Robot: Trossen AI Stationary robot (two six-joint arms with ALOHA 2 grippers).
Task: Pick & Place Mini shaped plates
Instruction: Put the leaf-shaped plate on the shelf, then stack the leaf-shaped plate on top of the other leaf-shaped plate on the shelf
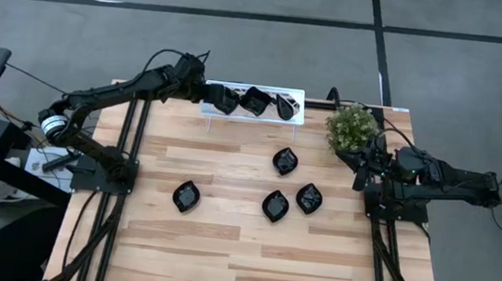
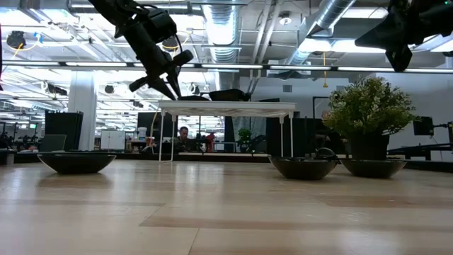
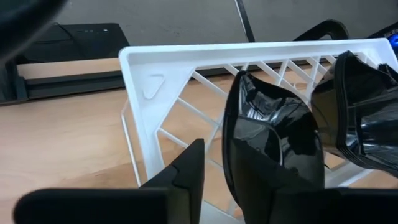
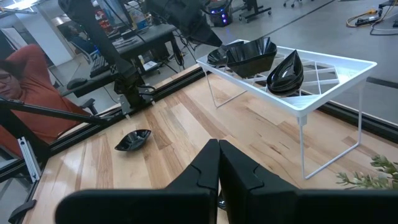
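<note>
Three glossy black mini shaped plates stand tilted in the white lattice tray (image 1: 300, 96) at the table's far edge. The leftmost one (image 3: 273, 143) leans on the lattice, and my left gripper (image 3: 239, 158) is open around its near rim, slanting down from the left. Several more plates lie flat on the wood: one at mid-table (image 1: 285, 161), one toward the left (image 1: 187, 196) and two side by side (image 1: 274, 205) (image 1: 308, 198). My right gripper (image 1: 357, 180) waits shut above the table's right edge. My left gripper has one finger (image 3: 186, 180) standing clear of the leftmost plate's rim (image 3: 229, 155), with white lattice showing in the gap. The other finger is in front of the plate's lower part, but I cannot tell whether it touches. The plate rests in the tray on its own.
A potted green plant (image 1: 353, 128) stands at the far right corner, beside the tray's right end. The tray stands on thin white legs (image 2: 170, 134) above the wood. A person sits beyond the table's left side (image 4: 25, 81).
</note>
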